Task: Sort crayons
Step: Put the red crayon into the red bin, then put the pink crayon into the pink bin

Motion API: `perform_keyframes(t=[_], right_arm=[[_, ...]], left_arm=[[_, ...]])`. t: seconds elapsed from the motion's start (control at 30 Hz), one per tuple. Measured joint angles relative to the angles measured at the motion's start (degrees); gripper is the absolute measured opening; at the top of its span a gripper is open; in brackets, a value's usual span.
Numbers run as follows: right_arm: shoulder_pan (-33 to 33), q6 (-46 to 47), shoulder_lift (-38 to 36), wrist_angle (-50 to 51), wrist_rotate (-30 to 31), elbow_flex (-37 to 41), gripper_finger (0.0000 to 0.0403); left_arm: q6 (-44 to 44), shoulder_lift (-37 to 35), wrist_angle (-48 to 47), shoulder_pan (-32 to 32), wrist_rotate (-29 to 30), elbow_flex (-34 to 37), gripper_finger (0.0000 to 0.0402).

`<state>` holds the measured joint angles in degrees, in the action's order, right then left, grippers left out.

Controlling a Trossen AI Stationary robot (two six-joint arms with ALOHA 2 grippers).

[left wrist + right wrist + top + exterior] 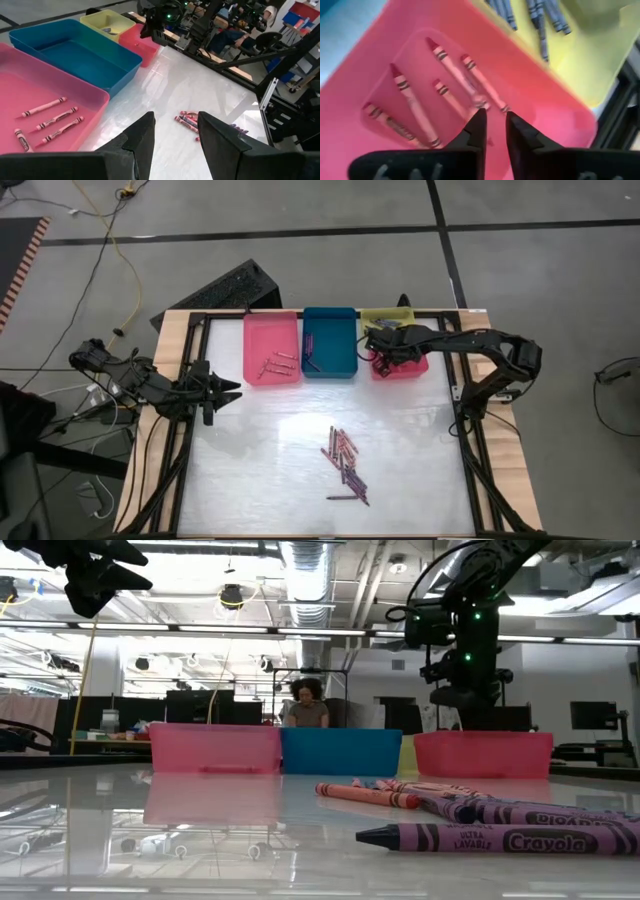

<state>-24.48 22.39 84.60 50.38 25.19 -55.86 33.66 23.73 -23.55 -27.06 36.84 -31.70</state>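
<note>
Right wrist view puts your right gripper [493, 126] over the red tray [540, 95], fingers slightly parted and empty, red crayons [445, 87] lying below, so lift straight up before heading to the table pile [345, 463]; left gripper [175, 135] waits open.

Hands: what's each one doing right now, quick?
Left hand: open, empty, waiting at the table's left edge.
Right hand: over the red tray, slightly parted, holding nothing; crayons lie below it.
</note>
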Motion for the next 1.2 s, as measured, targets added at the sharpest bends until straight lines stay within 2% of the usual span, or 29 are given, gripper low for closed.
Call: perform_keyframes(t=[0.27, 0.63, 0.9, 1.03, 1.2], right_arm=[[1.56, -0.92, -1.52, -0.34, 0.16, 0.00, 0.0100], [8.36, 1.41, -15.39, -0.63, -0.04, 0.00, 0.0102], [20.51, 11.58, -22.43, -3.70, -4.06, 0.00, 0.0102], [28.43, 16.15, -22.04, -6.05, -3.76, 0.00, 0.0102], [38.52, 18.11, -17.84, -13.18, -1.95, 0.00, 0.0102]], left_arm=[[0.01, 0.00, 0.02, 0.01, 0.00, 0.00, 0.0139], [0.25, 0.00, 0.11, 0.01, 0.00, 0.00, 0.0139], [0.25, 0.00, 0.26, 0.00, 0.02, 0.00, 0.0139], [0.25, 0.00, 0.28, 0.01, 0.00, 0.00, 0.0139], [0.24, 0.00, 0.27, 0.00, 0.02, 0.00, 0.0139]])
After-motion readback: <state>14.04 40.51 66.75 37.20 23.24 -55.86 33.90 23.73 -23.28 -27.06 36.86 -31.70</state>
